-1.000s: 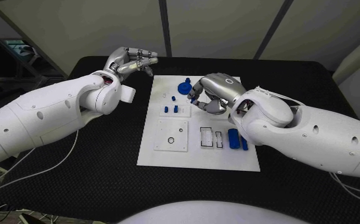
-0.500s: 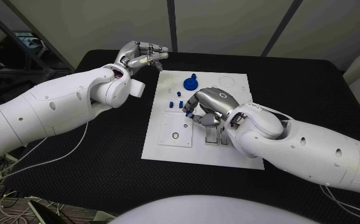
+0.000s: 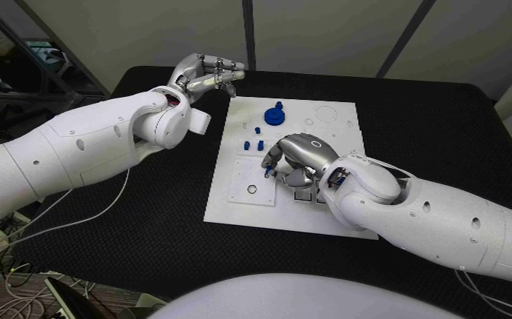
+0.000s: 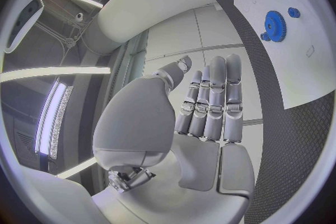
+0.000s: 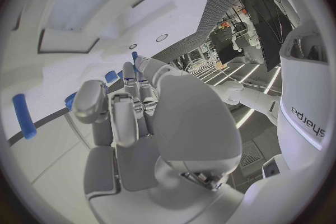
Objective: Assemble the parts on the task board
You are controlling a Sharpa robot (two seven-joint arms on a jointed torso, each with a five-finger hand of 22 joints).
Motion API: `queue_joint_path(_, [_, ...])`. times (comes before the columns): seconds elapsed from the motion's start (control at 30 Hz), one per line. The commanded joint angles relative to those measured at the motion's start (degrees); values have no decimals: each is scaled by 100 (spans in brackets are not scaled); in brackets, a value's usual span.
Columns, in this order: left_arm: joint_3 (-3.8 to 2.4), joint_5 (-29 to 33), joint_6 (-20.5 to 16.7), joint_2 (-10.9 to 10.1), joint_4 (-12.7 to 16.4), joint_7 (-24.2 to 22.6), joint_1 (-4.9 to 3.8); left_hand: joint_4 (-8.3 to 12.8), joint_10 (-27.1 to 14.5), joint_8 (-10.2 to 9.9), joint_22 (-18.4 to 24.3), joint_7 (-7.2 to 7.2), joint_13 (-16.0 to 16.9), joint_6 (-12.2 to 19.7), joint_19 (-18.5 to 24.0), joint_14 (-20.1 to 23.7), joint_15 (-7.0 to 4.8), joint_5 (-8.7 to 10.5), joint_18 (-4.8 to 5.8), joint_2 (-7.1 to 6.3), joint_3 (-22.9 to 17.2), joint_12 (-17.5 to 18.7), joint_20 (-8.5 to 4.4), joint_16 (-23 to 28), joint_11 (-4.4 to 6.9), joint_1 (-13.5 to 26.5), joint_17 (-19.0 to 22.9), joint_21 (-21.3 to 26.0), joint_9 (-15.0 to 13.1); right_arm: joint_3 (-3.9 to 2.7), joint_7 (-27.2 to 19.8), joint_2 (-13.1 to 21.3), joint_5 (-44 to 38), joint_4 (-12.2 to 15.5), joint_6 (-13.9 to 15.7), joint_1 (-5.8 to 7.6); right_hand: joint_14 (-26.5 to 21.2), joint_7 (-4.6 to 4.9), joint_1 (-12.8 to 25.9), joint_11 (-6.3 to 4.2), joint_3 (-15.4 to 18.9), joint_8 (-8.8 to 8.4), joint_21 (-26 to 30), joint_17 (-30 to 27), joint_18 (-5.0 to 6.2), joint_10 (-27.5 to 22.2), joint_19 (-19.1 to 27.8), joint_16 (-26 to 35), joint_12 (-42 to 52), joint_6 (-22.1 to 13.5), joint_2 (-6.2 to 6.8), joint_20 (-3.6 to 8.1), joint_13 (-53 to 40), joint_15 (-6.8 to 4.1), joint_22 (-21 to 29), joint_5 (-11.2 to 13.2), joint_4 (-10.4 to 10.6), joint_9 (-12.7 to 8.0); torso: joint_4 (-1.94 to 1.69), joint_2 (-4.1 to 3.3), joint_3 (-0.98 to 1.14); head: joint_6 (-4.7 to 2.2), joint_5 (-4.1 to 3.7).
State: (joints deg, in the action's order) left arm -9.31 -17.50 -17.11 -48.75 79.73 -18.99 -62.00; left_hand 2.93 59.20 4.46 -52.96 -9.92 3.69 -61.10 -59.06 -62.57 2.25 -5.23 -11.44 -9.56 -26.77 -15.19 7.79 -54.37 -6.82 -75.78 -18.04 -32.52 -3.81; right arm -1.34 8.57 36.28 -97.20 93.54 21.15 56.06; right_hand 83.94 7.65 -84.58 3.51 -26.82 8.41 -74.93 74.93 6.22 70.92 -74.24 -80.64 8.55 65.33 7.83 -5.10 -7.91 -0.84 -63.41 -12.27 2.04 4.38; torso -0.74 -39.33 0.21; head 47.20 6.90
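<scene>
Parts [image 3: 256, 145] on the white task board [image 3: 240, 212] look small, rigid, light and likely slick, best pinched across their narrow sides, though I cannot tell whether the right hand [image 3: 296, 158] curled low over them holds one; the left hand [image 3: 208, 75] hangs empty, fingers loosely together.

head view looks down on the task board [image 3: 288, 208]; both wrist views (close, behind palms) share it.
</scene>
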Motion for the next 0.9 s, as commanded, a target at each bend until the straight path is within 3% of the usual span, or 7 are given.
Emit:
queue_joint_path(0.03, [-6, 14, 63, 8, 10, -14, -9, 8, -30, -31, 9, -38, -4, 1, 24, 36, 14, 8, 108, 29, 34, 15, 30, 31, -6, -5, 5, 24, 5, 11, -63, 3, -1, -1, -73, 3, 344, 9, 40, 0, 0, -33, -25, 7, -57, 41, -20, -37, -21, 20, -10, 2, -4, -16, 5, 11, -29, 4, 6, 0, 4, 14, 9])
queue_joint_path(0.9, [-6, 14, 82, 32, -1, 4, -9, 4, -40, -32, 13, -40, -4, 4, 28, 38, 17, 7, 108, 37, 39, 12, 33, 39, -9, -2, 11, 32, 5, 44, 102, -100, -249, -139, -354, -23, 343, 13, 61, 5, 6, -43, -15, 3, -53, 37, -5, -38, -35, 14, -11, -1, -3, -13, 24, 22, -37, 2, -2, -1, -1, 53, 47])
